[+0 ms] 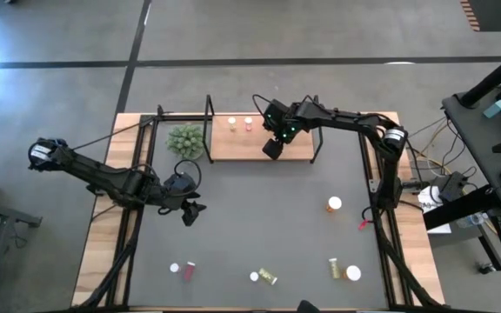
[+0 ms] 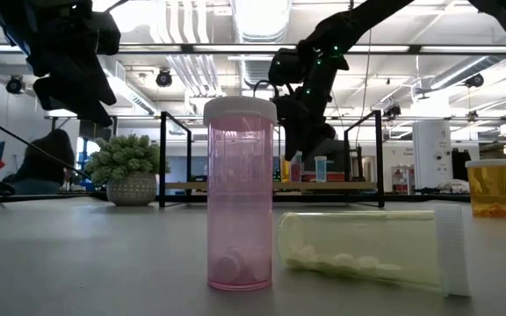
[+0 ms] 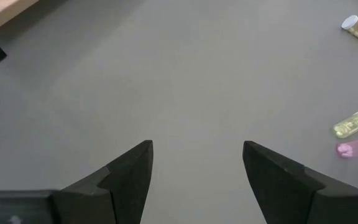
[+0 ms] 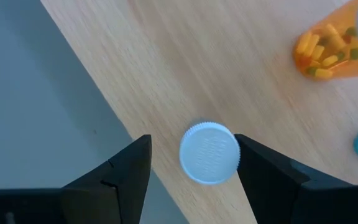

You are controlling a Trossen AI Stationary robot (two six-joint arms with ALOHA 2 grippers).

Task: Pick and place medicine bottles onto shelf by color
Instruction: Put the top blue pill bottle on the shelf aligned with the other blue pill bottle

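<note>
Picking step: right gripper [image 4: 192, 163] over the shelf [image 1: 242, 143], near edge, fingers flanking a white-capped bottle [image 4: 209, 152] standing on the board; contact unclear, so can't tell if grasping or let go. Next: close on the bottle, lift straight, don't tip it. Left gripper [image 3: 196, 171] spread wide, empty, over the mat. Right wrist view shows an orange bottle [image 4: 328, 46] beside; high view shows 2 bottles [image 1: 239, 123] far-left on shelf, rest on table.

Pretty sure I'm in a robotics lab or workshop. Past my table [image 2: 77, 263] there's an open ceiling with ducts [image 2: 187, 66] and strip lights [image 2: 262, 17], a concrete floor [image 1: 320, 30] with taped lines, and a desk [image 1: 494, 130] with gear and cables off the table's right edge.
</note>
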